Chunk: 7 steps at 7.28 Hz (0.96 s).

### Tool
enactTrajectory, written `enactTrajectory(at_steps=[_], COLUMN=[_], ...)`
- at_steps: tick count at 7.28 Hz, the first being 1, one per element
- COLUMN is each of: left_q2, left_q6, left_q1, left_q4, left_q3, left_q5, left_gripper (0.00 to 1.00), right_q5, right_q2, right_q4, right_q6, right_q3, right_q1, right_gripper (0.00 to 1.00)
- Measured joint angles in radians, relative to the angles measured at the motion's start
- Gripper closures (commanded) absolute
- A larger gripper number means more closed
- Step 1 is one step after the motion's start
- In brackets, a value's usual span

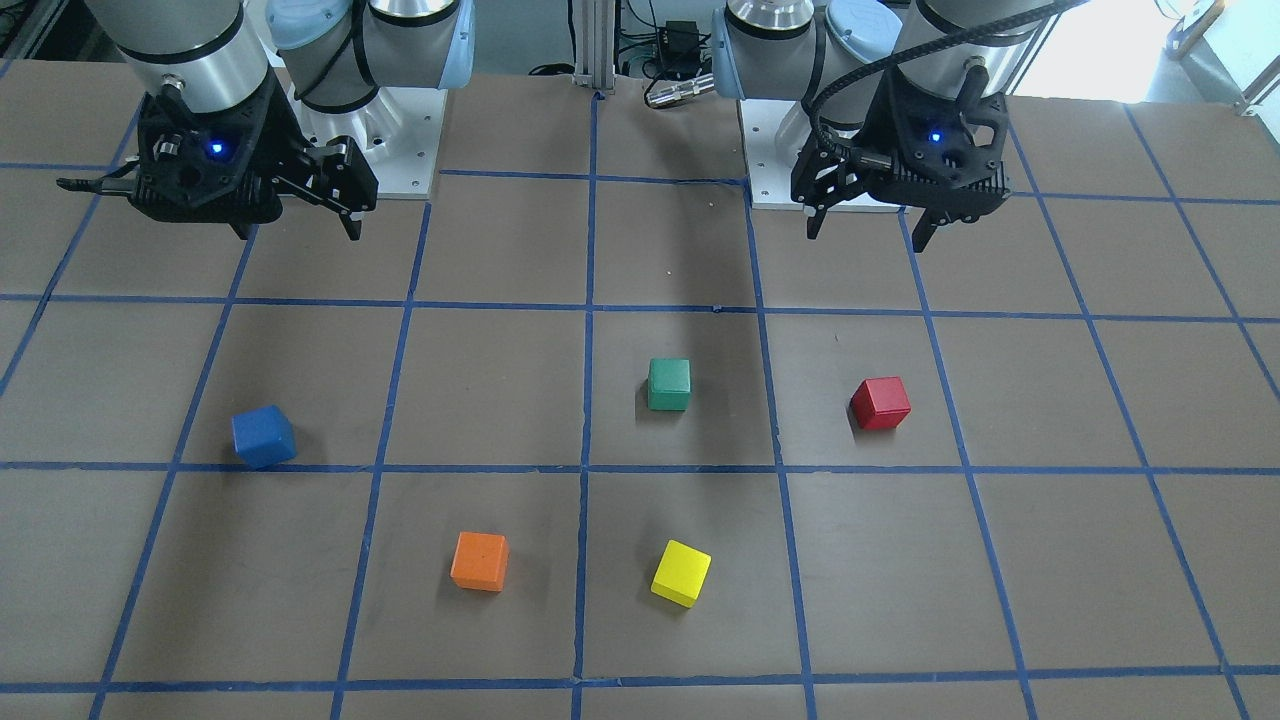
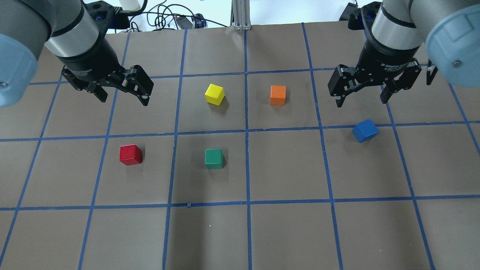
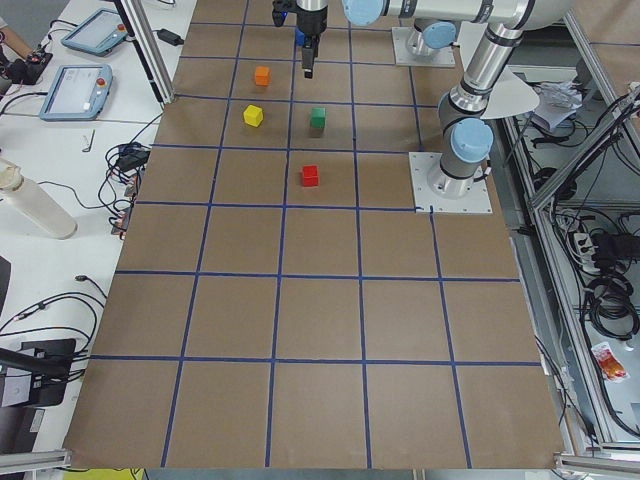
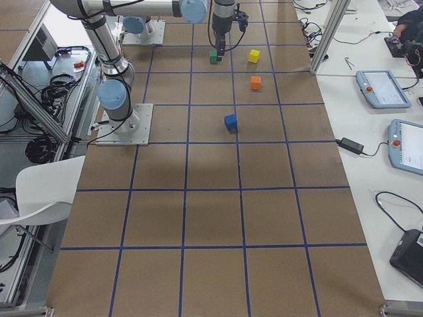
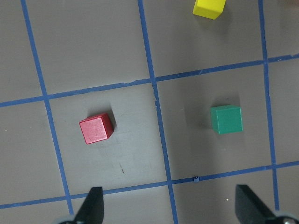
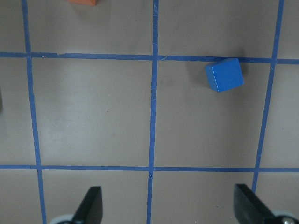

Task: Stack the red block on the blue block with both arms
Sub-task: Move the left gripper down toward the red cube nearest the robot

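Observation:
The red block (image 2: 130, 155) sits on the brown table on my left side. It also shows in the front view (image 1: 880, 403) and the left wrist view (image 5: 96, 129). The blue block (image 2: 365, 130) lies on my right side, turned askew on a blue tape line. It also shows in the front view (image 1: 264, 437) and the right wrist view (image 6: 224, 74). My left gripper (image 2: 123, 100) is open and empty, raised well above the table near the red block. My right gripper (image 2: 361, 102) is open and empty, raised above the blue block's area.
A green cube (image 2: 213, 158) sits near the table's middle, to the right of the red block. A yellow cube (image 2: 215, 94) and an orange cube (image 2: 278, 95) sit farther from the robot, between the two grippers. Blue tape lines grid the table.

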Motion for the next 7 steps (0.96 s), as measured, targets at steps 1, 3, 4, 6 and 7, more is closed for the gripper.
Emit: enactTrajectory(at_steps=[1, 3, 4, 6, 7], left_q2=[0.001, 0.005, 0.005, 0.003, -0.018], left_q6=[0.0, 0.0, 0.0, 0.01, 0.014], left_q1=[0.0, -0.005, -0.007, 0.009, 0.042], left_q4=[0.0, -0.001, -0.002, -0.009, 0.015], left_q3=[-0.002, -0.008, -0.012, -0.036, -0.071], left_q5=[0.001, 0.002, 0.003, 0.011, 0.034], left_gripper=[0.0, 0.0, 0.0, 0.0, 0.0], right_q5=[0.009, 0.025, 0.026, 0.026, 0.025], right_q2=[0.0, 0.002, 0.002, 0.003, 0.003], right_q4=[0.0, -0.001, -0.001, -0.001, -0.001], right_q6=[0.0, -0.002, -0.003, -0.006, -0.007], right_q3=[0.0, 0.001, 0.001, 0.002, 0.003], right_q1=[0.0, 0.0, 0.0, 0.0, 0.0], right_gripper=[0.0, 0.0, 0.0, 0.0, 0.0])
